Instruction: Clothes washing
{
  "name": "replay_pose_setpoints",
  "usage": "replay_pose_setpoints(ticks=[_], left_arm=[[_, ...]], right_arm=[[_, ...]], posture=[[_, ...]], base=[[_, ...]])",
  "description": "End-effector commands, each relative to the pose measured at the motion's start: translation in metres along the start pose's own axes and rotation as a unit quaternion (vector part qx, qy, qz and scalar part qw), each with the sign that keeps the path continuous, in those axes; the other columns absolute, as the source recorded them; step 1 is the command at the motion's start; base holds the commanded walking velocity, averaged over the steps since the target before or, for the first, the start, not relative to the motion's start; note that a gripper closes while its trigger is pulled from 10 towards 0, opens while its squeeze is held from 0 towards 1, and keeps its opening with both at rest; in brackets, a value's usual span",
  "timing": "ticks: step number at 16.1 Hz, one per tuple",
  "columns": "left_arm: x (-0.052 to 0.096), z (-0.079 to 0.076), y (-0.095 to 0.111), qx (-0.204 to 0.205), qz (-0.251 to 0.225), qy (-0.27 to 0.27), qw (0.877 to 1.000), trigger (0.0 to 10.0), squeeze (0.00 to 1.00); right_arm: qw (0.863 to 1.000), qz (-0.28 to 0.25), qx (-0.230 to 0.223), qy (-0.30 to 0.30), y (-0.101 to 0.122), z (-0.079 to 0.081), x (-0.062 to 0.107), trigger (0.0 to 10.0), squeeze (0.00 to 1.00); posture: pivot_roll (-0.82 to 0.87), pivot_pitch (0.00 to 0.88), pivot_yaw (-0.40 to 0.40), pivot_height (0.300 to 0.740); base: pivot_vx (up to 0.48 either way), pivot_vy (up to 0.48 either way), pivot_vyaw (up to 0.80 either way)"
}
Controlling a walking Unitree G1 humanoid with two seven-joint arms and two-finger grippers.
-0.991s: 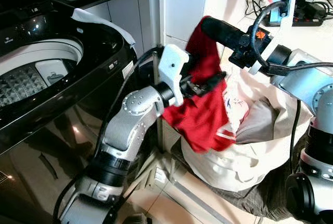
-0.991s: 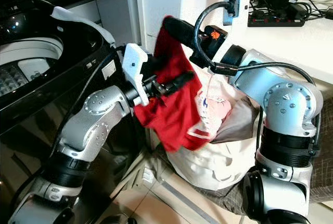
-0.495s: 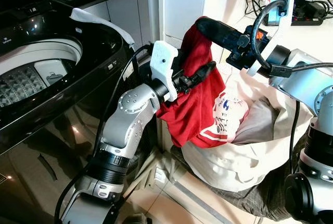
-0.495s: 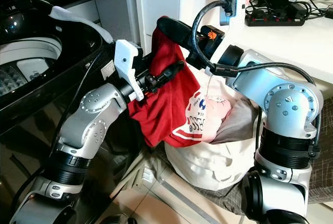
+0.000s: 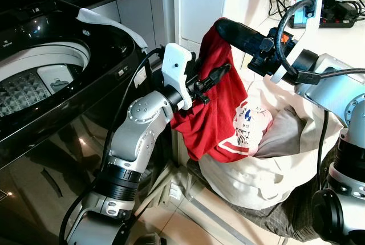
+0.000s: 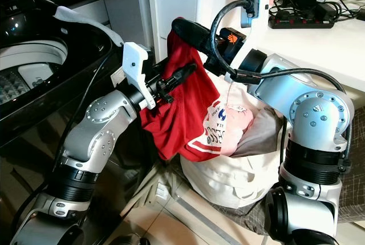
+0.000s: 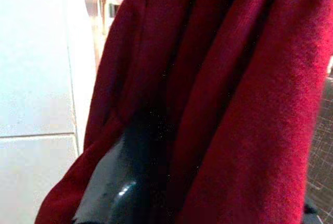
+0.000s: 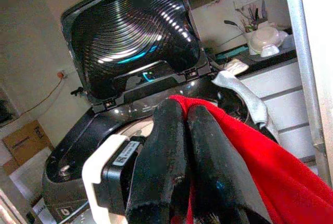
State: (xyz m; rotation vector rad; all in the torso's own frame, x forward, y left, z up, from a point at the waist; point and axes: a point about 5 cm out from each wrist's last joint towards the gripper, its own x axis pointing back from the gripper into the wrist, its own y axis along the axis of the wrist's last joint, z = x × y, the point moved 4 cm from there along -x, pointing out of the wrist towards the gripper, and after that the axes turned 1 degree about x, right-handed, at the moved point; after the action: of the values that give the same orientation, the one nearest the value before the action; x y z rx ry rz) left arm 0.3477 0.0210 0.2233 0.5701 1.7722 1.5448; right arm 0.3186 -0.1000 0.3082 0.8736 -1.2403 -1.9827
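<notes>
A red shirt (image 5: pixel 208 117) with white print hangs half out of a cream laundry bag (image 5: pixel 256 179), beside the black top-loading washing machine (image 5: pixel 68 85). My left gripper (image 5: pixel 219 73) is shut on the shirt's upper fold, between the washer and the bag. My right gripper (image 5: pixel 221 27) is shut on the shirt's top edge just above it. In the right wrist view, the two black fingers (image 8: pixel 171 146) press together with the red cloth (image 8: pixel 260 161) pinched between them, and the washer's raised lid (image 8: pixel 135 36) stands beyond. In the left wrist view, red cloth (image 7: pixel 234 104) wraps a black finger (image 7: pixel 130 182).
The washer's drum (image 5: pixel 28 88) is open, and a white cloth (image 5: pixel 108 21) lies on its rim. Grey and pink clothes (image 5: pixel 285 131) fill the bag. A white cabinet (image 5: pixel 194 5) stands behind, and on the counter at right are a power strip and cables (image 5: pixel 339 5).
My left gripper has risen and shifted toward the washer with the shirt. More of the shirt has come out of the bag, so its white print now shows. My right gripper has barely moved.
</notes>
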Motion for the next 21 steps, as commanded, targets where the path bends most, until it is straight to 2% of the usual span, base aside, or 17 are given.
replay_pose_setpoints(ticks=[1,5,6,7,8,9,10,11,12,14,15,16,17,18,19,20,21], left_arm=[[-0.002,0.004,0.001,0.003,0.002,0.001,1.000,0.0,0.00],[-0.001,0.008,0.002,0.004,0.001,0.015,1.000,0.0,0.00],[0.002,0.019,0.005,-0.002,-0.003,0.040,0.999,0.0,0.00],[0.003,0.022,0.005,-0.002,-0.003,0.045,0.999,0.0,0.00],[0.005,0.030,0.007,-0.008,-0.003,0.058,0.998,0.0,0.00],[0.008,0.041,0.010,-0.020,0.000,0.073,0.997,0.0,0.00],[0.009,0.045,0.012,-0.025,0.001,0.079,0.997,0.0,0.00],[0.012,0.056,0.017,-0.039,0.003,0.092,0.995,0.0,0.00],[0.015,0.070,0.024,-0.062,0.008,0.109,0.992,0.0,0.00],[0.021,0.091,0.042,-0.116,0.019,0.129,0.985,0.0,0.00],[0.026,0.110,0.062,-0.170,0.027,0.149,0.974,0.0,0.00],[0.035,0.142,0.104,-0.270,0.036,0.208,0.939,0.0,0.00],[0.048,0.170,0.150,-0.369,0.039,0.286,0.884,0.0,0.00],[0.055,0.179,0.168,-0.406,0.039,0.319,0.856,0.0,0.00],[0.074,0.195,0.208,-0.491,0.044,0.399,0.773,0.0,0.00],[0.085,0.203,0.224,-0.520,0.049,0.442,0.729,0.0,0.00],[0.087,0.205,0.226,-0.522,0.050,0.448,0.724,0.0,0.00]], right_arm=[[1.000,-0.003,0.014,0.016,0.004,0.010,0.001,0.0,0.00],[1.000,-0.001,0.013,0.015,0.003,0.009,0.003,0.0,0.00],[1.000,-0.003,0.017,0.003,0.003,0.006,0.003,2.6,0.56],[1.000,-0.003,0.019,0.001,0.003,0.006,0.003,2.6,0.56],[1.000,-0.012,-0.002,0.010,0.004,0.007,0.006,10.0,1.00],[1.000,-0.018,-0.002,0.008,0.006,0.006,0.011,10.0,1.00],[1.000,-0.019,0.004,0.007,0.007,0.007,0.014,10.0,1.00],[1.000,-0.017,0.023,0.008,0.009,0.009,0.022,10.0,1.00],[0.999,-0.011,0.049,0.009,0.010,0.011,0.032,10.0,0.00],[0.997,-0.002,0.077,0.006,0.012,0.011,0.050,10.0,0.00],[0.995,0.019,0.094,-0.009,0.008,0.007,0.059,10.0,0.00],[0.992,0.054,0.107,-0.033,-0.004,0.001,0.062,10.0,0.00],[0.991,0.073,0.107,-0.041,-0.016,0.000,0.060,10.0,0.00],[0.991,0.078,0.105,-0.040,-0.020,0.000,0.058,10.0,0.00],[0.989,0.094,0.104,-0.038,-0.032,0.002,0.052,10.0,0.00],[0.988,0.106,0.106,-0.036,-0.041,0.002,0.048,10.0,0.00],[0.988,0.108,0.106,-0.036,-0.042,0.002,0.048,10.0,0.00]], posture=[[0.03,0.000,0.026,0.740],[0.03,0.000,0.012,0.740],[0.04,0.000,0.008,0.740],[0.04,0.000,0.008,0.740],[0.04,0.000,0.008,0.740],[0.03,0.000,0.018,0.740],[0.03,0.000,0.018,0.740],[0.03,0.000,0.024,0.740],[0.03,0.000,0.028,0.740],[0.03,0.000,0.036,0.740],[0.02,0.000,0.041,0.740],[0.02,0.000,0.046,0.740],[0.02,0.000,0.047,0.740],[0.03,0.000,0.049,0.740],[0.03,0.000,0.049,0.740],[0.03,0.000,0.049,0.740],[0.03,0.000,0.049,0.740]], base=[[0.000,0.000,0.00],[0.000,0.000,0.00],[0.000,0.000,0.00],[0.000,0.000,0.00],[0.000,0.000,0.00],[0.000,0.000,0.00],[0.000,0.000,0.00],[0.000,0.000,0.00],[0.000,0.000,0.00],[0.000,0.000,0.00],[0.000,0.000,0.00],[0.000,0.000,0.00],[0.000,0.000,0.00],[0.000,0.000,0.00],[0.000,0.000,0.00],[0.000,0.000,0.00],[0.000,0.000,0.00]])
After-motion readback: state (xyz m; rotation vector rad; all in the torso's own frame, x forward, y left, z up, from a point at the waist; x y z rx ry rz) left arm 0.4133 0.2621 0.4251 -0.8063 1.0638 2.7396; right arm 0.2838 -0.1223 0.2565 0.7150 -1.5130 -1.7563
